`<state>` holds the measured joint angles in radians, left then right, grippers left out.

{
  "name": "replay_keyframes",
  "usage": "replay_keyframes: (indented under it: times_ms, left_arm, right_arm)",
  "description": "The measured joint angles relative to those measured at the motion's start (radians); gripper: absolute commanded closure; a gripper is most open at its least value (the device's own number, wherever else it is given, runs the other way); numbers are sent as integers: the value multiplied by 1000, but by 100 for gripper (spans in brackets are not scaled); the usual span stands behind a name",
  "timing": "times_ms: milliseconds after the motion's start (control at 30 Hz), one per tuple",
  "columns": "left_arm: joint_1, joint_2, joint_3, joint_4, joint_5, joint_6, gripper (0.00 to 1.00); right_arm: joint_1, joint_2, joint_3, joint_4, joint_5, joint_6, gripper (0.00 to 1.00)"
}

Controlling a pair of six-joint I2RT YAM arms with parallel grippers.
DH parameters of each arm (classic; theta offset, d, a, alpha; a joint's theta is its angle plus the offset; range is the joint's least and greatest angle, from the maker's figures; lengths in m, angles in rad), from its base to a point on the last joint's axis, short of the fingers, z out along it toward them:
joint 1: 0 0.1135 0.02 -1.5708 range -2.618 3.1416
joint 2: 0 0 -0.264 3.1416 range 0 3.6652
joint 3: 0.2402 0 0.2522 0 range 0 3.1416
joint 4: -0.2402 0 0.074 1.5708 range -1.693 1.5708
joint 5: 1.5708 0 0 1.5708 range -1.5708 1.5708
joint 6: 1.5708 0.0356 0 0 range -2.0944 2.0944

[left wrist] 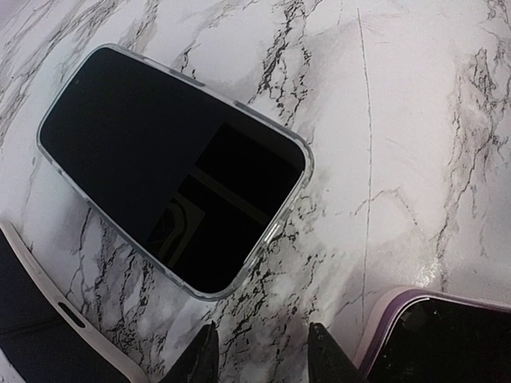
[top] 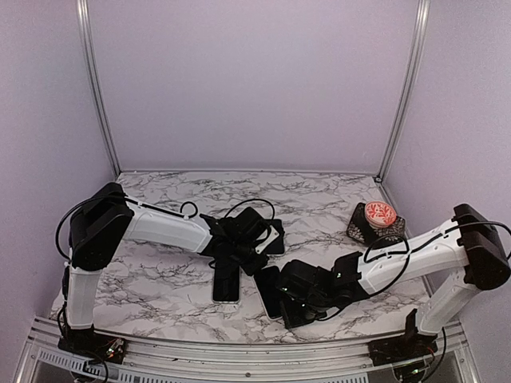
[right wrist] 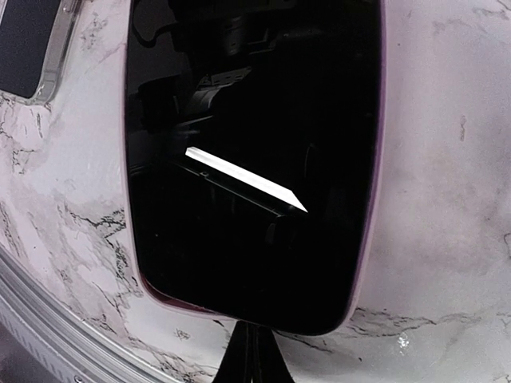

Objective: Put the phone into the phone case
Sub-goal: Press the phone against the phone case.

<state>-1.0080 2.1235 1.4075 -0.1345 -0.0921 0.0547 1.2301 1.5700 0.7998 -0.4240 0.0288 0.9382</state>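
Right claw (right wrist: 249, 355), pinched shut likely to push, meets the end of the glossy black lilac-rimmed phone (right wrist: 255, 104); left claw (left wrist: 263, 357) hangs half-open, empty, beside it.

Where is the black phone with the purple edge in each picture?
Top external: the black phone with the purple edge lies near the front, middle.
Left wrist: bottom right corner, partly cut off.
Right wrist: fills the middle.
Shared landmark: the black phone with the clear rim, beside it in every view.
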Motion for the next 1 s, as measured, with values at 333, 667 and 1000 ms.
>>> replay_keyframes:
  times_ms: [333, 667, 1000]
  left_arm:
    - [-18, -39, -47, 37, 16, 35, 65]
    - [-19, -52, -67, 54, 29, 3, 69]
    - [-7, -111, -68, -23, 18, -93, 59]
  right_arm:
    - [1, 33, 51, -60, 12, -46, 100]
    - [1, 31, 60, -82, 18, -77, 94]
    - [4, -116, 103, -243, -24, -137, 8]
